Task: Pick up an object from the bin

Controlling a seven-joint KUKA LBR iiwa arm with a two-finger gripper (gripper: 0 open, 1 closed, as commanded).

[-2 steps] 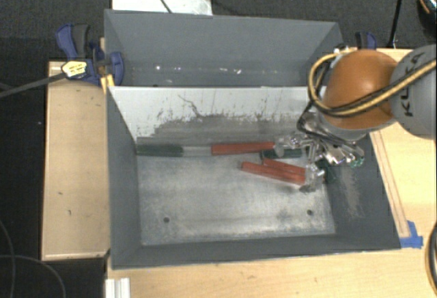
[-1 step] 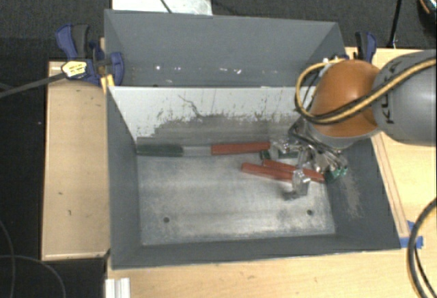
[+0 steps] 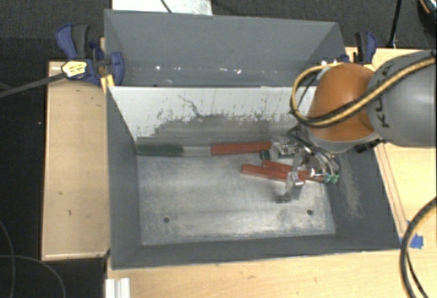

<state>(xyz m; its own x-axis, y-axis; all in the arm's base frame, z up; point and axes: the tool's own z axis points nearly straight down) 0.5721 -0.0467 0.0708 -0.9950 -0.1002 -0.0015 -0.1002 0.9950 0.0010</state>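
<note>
Hand (image 3: pixel 295 184) sits low at the right of the bin (image 3: pixel 205 218), touching one end of a short red bar (image 3: pixel 266 169), presumably to take it, though clenched or released cannot be told.

Grey metal bin (image 3: pixel 225 235). One long thin item (image 3: pixel 205 150), dark green at left and red at right, along the back wall. One flat red piece (image 3: pixel 263 170) right of centre, gripper (image 3: pixel 295 186) over its right end.

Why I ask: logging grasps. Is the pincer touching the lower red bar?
Cannot tell: in the camera view the pincer covers the lower red bar at its right end.
</note>
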